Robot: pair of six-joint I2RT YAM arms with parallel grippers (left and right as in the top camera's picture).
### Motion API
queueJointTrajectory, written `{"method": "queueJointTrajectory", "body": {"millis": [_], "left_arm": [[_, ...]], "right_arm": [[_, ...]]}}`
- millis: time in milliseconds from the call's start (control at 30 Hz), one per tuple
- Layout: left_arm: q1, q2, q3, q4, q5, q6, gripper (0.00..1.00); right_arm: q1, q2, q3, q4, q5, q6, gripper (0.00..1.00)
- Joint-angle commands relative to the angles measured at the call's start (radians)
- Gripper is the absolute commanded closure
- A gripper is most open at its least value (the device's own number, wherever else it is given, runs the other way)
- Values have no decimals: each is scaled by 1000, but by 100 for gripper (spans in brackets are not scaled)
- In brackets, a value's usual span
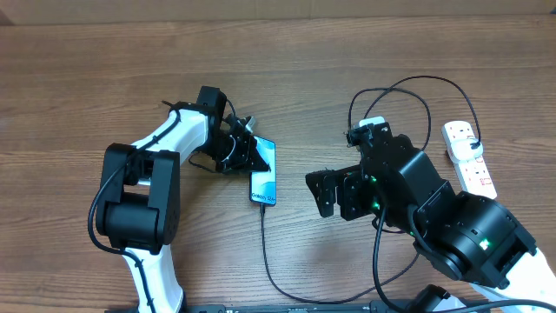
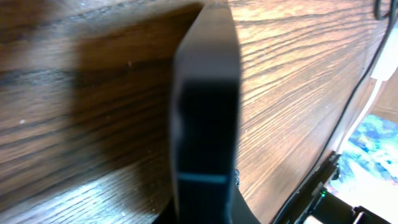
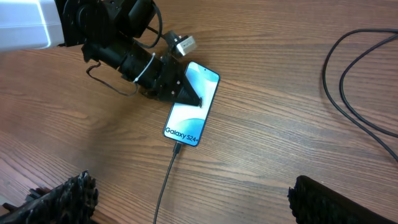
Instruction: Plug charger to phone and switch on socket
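Observation:
The phone [image 1: 265, 174] is held tilted above the wooden table with its light-blue screen up; the right wrist view [image 3: 194, 102] shows "Galaxy S24+" on it. My left gripper [image 1: 250, 156] is shut on the phone's left edge, also seen in the right wrist view [image 3: 185, 94]. The left wrist view shows the phone's dark edge [image 2: 205, 124] close up between the jaws. The charger cable [image 1: 265, 252] runs from the phone's near end, its connector [image 3: 177, 148] sitting in the port. The socket [image 1: 469, 156] lies at the far right. My right gripper [image 1: 326, 193] is open and empty, right of the phone.
Black cable loops [image 1: 408, 96] lie behind my right arm and run towards the power strip; they also show in the right wrist view [image 3: 354, 93]. The cable trails to the table's front edge [image 1: 295, 300].

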Motion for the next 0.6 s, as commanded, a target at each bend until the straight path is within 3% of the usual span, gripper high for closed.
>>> {"method": "queueJointTrajectory", "body": {"millis": [0,267,567], "left_arm": [[3,8,0,4,-40,29,92],[3,8,0,4,-40,28,85],[3,8,0,4,-40,26,70]], "right_arm": [[-2,-8,26,4,21,-1,0],[-2,-8,26,1,32,-1,0],[-2,-6,25,1,33,-1,0]]}}
